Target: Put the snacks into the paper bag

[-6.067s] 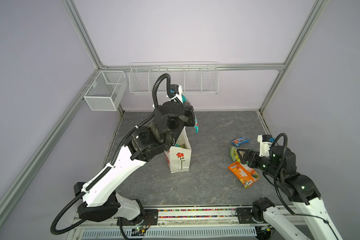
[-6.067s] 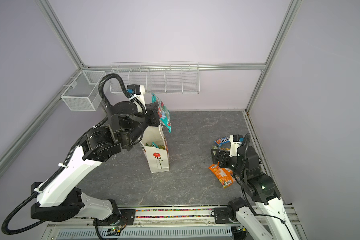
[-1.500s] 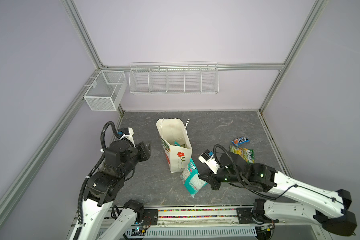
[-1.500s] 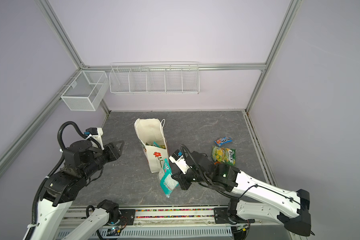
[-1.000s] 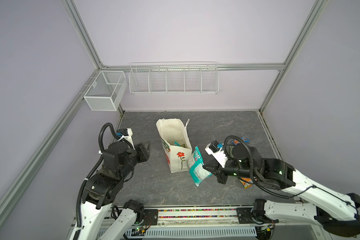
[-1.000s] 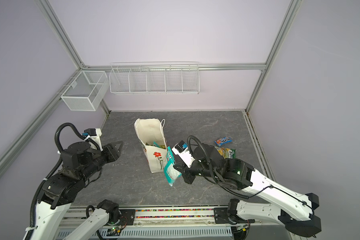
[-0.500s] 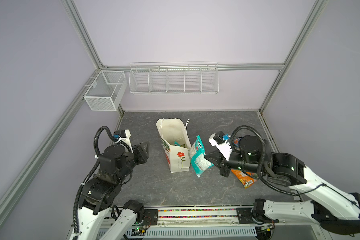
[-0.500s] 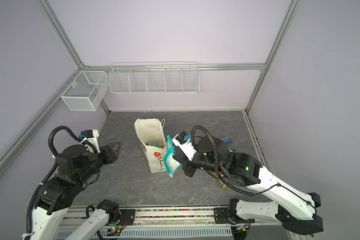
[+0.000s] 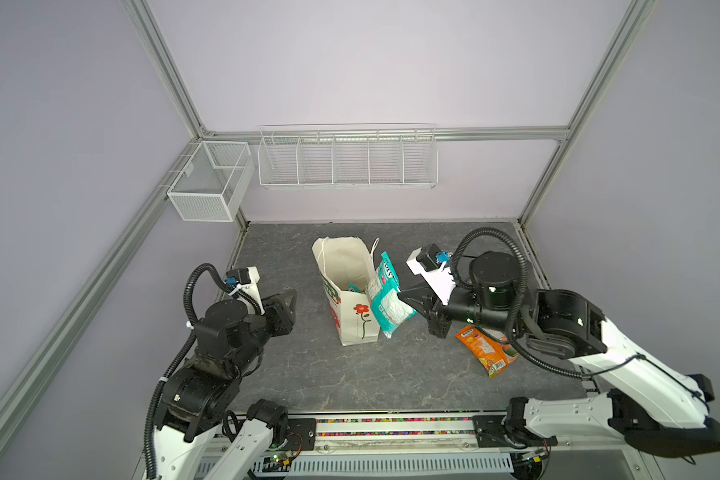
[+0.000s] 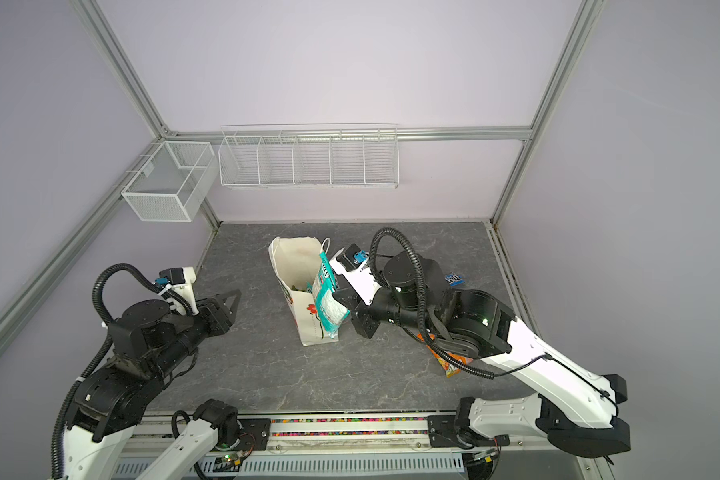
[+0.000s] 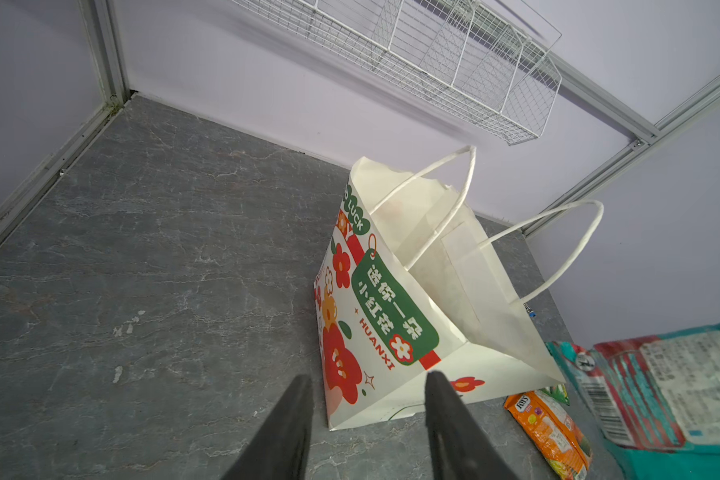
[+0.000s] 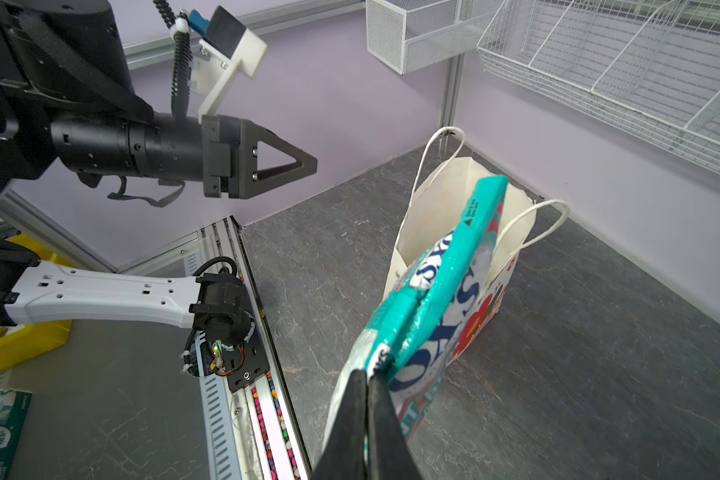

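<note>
Right tool (image 12: 366, 386) is clenched on one edge of the teal packet (image 9: 385, 299). I grip it at the rim so the flat packet stands on end and is narrow enough for the opening. I judge it lifted clear of the surface (image 9: 350, 374).

The packet hangs just beside the paper bag (image 9: 341, 266), on the wall facing my right arm, close to a cord handle (image 12: 528, 232). Its top edge is about level with the rim. It is not inside as far as both top views show.

The bag stands upright with its mouth open, and a few packets (image 9: 356, 287) show low inside.

Left tool (image 11: 366, 376) has its jaws apart and is empty. It points at the bag from the far side, well apart. I judge that this leaves the mouth free.

The orange packet (image 9: 485, 349) lies on the surface beneath my right arm. The blue packet (image 10: 454, 278) lies farther back.

Next, I think, the teal one needs lifting over the rim before I let go.
</note>
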Motion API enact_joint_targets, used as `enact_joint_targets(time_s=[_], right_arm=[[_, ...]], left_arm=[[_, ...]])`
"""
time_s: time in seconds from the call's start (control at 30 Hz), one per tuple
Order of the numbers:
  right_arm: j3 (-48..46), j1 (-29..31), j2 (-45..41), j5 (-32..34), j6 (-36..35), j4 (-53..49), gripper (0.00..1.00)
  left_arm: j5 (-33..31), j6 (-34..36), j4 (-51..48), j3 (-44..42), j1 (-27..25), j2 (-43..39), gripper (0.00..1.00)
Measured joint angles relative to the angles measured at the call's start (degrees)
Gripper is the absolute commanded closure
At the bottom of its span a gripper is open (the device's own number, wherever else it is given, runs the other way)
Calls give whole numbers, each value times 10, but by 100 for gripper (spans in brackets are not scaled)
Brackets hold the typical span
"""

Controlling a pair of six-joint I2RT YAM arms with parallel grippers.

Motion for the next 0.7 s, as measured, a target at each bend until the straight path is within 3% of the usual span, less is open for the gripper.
enact_joint_targets(time_s=[0.7], right_arm=[[138, -56, 125, 7, -26, -2, 93]], left_arm=[[42, -5, 0, -32, 0, -40, 55]])
